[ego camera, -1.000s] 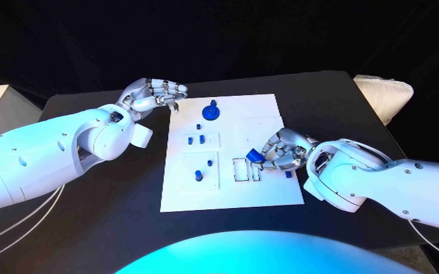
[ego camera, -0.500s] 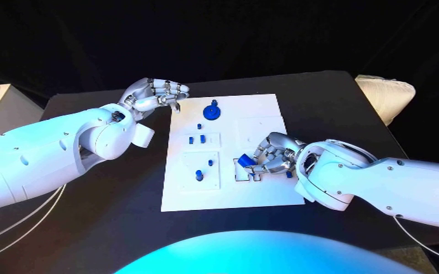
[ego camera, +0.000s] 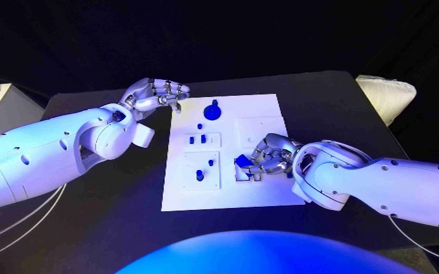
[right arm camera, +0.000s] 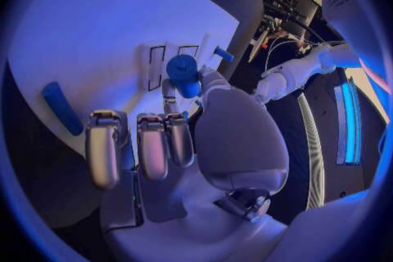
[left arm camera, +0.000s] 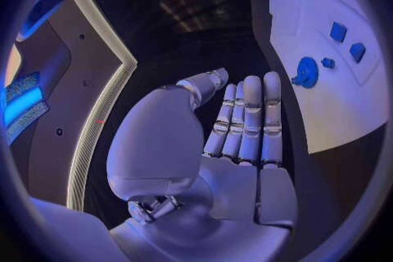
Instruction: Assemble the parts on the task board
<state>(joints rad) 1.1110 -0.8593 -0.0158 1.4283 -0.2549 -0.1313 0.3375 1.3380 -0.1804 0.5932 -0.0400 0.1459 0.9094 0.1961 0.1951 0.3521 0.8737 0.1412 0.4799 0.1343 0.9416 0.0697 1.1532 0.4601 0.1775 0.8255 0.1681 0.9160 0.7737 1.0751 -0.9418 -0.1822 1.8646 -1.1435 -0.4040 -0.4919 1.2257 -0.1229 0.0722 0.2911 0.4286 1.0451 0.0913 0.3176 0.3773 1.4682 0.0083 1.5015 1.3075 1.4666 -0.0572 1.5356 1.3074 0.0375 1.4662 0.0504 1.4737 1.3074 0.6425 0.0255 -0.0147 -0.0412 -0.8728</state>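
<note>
Right hand (ego camera: 267, 157) pinches small blue part (ego camera: 242, 160) w/ thumb + finger over rectangular slots (ego camera: 242, 171) on task board (ego camera: 229, 153), part prob light, rigid, slick, so grip by sides; left hand (ego camera: 157, 93) nearly straight-fingered, holding nothing, at board's far corner

My left robot hand (ego camera: 157, 92) hovers empty, its fingers straight and side by side. My right robot hand (ego camera: 264, 157) curls inward, pinching a blue part (right arm camera: 183, 71) between thumb and fingertip.
</note>
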